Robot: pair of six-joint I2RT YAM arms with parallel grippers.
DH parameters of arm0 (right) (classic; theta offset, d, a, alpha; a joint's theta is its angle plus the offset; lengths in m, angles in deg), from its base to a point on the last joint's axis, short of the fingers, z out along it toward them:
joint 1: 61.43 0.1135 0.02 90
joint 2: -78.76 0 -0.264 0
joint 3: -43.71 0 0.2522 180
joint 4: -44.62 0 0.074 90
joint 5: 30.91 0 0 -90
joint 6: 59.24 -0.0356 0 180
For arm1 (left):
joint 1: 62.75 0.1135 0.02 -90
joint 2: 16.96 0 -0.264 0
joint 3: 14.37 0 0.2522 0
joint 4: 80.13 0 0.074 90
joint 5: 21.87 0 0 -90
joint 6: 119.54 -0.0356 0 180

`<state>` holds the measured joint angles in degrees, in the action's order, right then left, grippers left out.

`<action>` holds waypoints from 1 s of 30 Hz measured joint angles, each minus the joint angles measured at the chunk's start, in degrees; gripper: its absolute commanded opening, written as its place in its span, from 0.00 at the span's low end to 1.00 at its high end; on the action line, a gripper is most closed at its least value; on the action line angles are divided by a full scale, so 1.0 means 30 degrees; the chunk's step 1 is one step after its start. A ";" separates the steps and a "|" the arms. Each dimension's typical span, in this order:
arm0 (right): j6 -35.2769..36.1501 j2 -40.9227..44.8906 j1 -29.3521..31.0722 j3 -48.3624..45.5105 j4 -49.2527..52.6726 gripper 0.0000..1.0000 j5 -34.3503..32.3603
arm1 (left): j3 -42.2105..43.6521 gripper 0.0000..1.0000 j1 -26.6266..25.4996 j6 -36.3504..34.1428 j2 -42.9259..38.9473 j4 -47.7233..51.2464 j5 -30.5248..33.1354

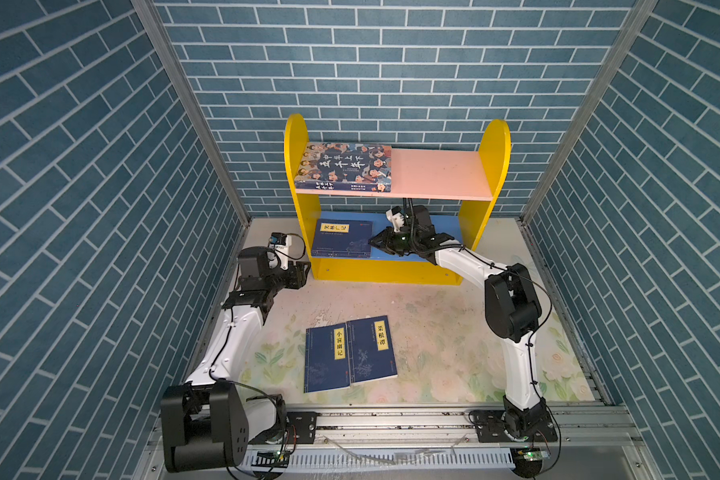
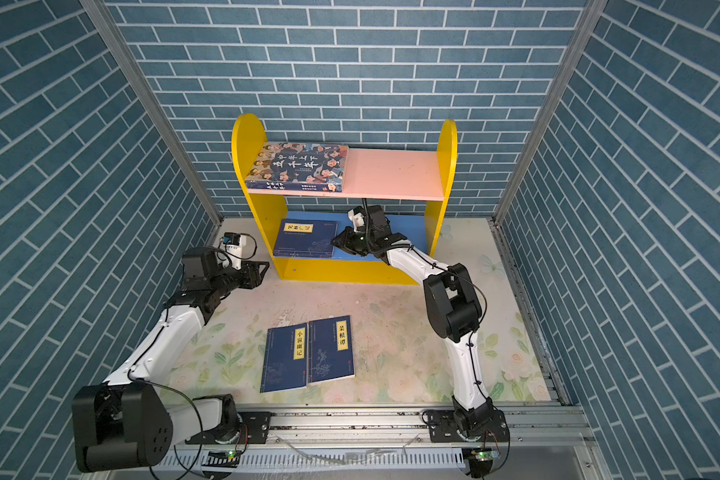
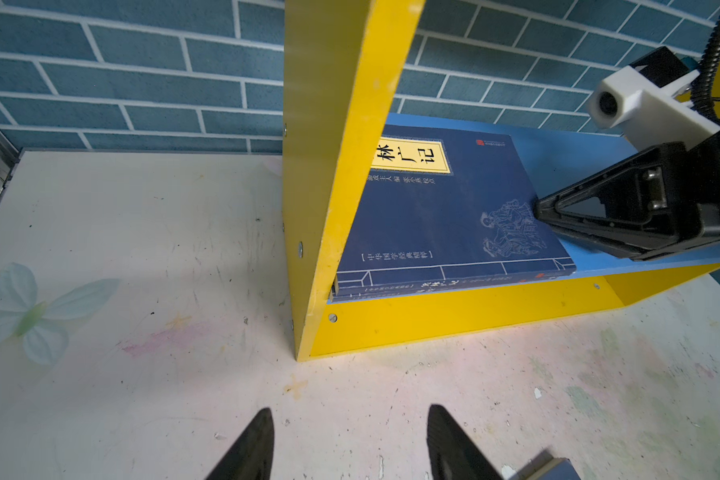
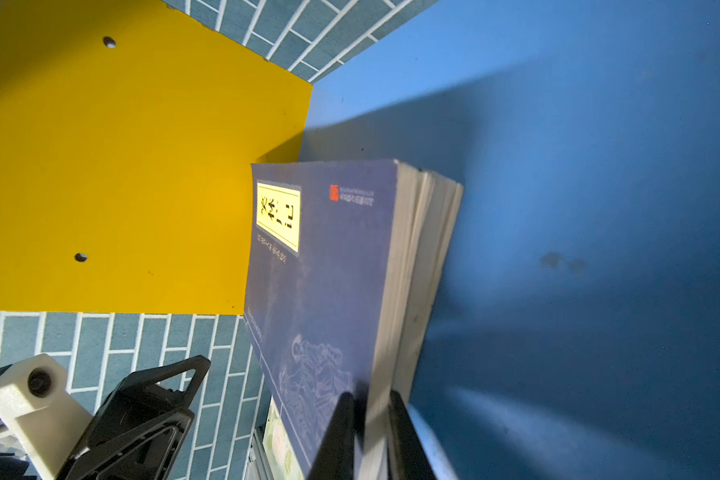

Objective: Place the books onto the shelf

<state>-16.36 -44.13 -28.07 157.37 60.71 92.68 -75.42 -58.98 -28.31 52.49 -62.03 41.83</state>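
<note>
Right gripper (image 4: 366, 403) pinching the navy book (image 3: 454, 216) on the blue lower board (image 3: 566, 158). Left gripper (image 3: 350, 415) spread, empty. Next move I reckon: let go, back out

Light: we see bright, even overhead light in both top views.
Shadow: we find the blue lower board (image 4: 558, 249) darkened in the right wrist view.
Blur: the navy book (image 4: 329, 291) looks soft to us there.
</note>
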 measured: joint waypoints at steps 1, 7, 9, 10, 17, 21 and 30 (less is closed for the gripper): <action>0.0000 0.0000 0.0007 0.0000 0.0015 0.22 -0.0007 | 0.0000 0.61 0.0000 0.0015 0.0000 0.0007 -0.0044; 0.0095 0.0000 0.0015 0.0000 0.0204 0.27 -0.0240 | 0.0000 0.62 0.0000 0.0189 -0.0029 0.0102 -0.0197; 0.0160 0.0036 0.0029 -0.0036 0.0226 0.27 -0.0437 | -0.0007 0.62 0.0000 0.0248 -0.0095 0.0299 -0.0211; 0.0182 0.0131 0.0044 -0.0160 0.0211 0.27 -0.0554 | -0.0007 0.62 0.0000 0.0277 -0.0153 0.0415 -0.0226; 0.0211 0.1392 0.0044 -0.1756 -0.0007 0.28 -0.1260 | -0.0015 0.62 0.0000 0.0291 -0.0546 0.0787 -0.0255; 0.0204 0.1654 0.0044 -0.2076 -0.0160 0.27 -0.1253 | -0.0015 0.62 0.0000 0.0306 -0.0663 0.0845 -0.0270; 0.0117 0.1647 0.0044 -0.2186 -0.0707 0.19 -0.0838 | -0.0015 0.62 0.0000 0.0634 -0.0663 0.1056 -0.0474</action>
<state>-16.01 -39.19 -27.94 150.81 58.59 90.16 -75.46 -58.98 -26.40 50.51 -58.86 40.41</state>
